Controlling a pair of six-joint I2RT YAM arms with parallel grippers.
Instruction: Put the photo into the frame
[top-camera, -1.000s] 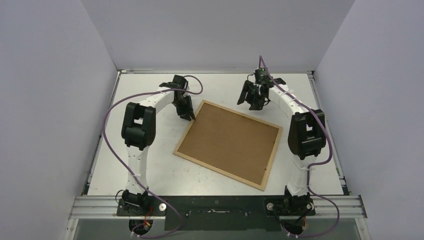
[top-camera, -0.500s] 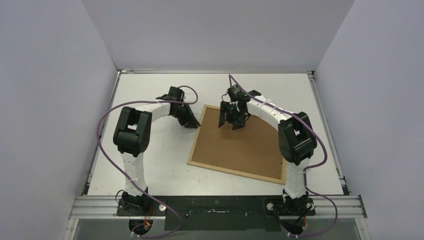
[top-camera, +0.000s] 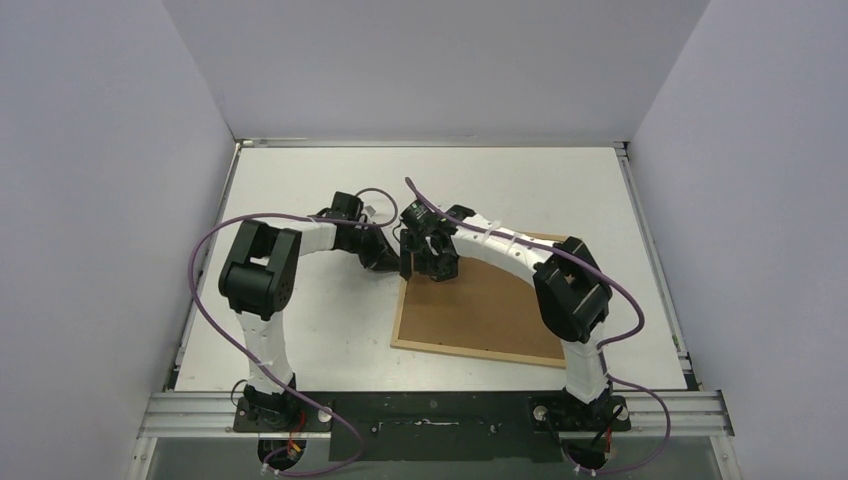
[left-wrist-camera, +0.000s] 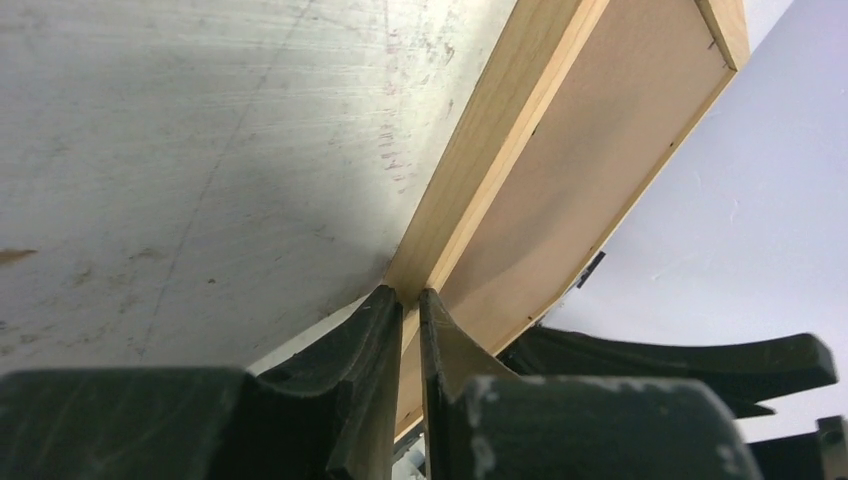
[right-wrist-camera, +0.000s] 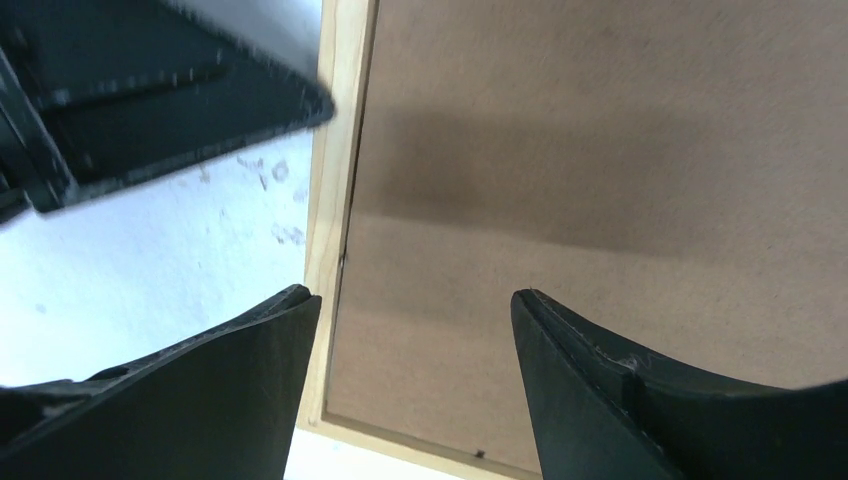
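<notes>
**Left pincer (left-wrist-camera: 410, 295) and right pincer (right-wrist-camera: 415, 300) meeting at one side of the frame (top-camera: 480, 352).** The left pincer is drawn almost together, its two fingers (left-wrist-camera: 350, 345) clamped on the light-wood rail partway along the frame's left side; a sliver of wood shows in the narrow slit between them. Ahead of these fingertips the rail runs straight away; the brown backing board (left-wrist-camera: 600, 150) lies on the right of that rail, and the scuffed white table (left-wrist-camera: 200, 150) on its left.

The right pincer hangs just beside the left one, on its right, tips pointing down; its fingers stand wide apart with nothing held between them. Beneath that gap lie the same wooden rail, close by the pincer's left finger, and a broad stretch of backing board; the table shows under and beyond the left finger. Whether these tips touch the board cannot be told.

The frame rests back-up on the table; from the two pincers it spreads to the right and toward the near edge, ending short of the right arm's base. Whether the gripped side is raised off the table cannot be told.
</notes>
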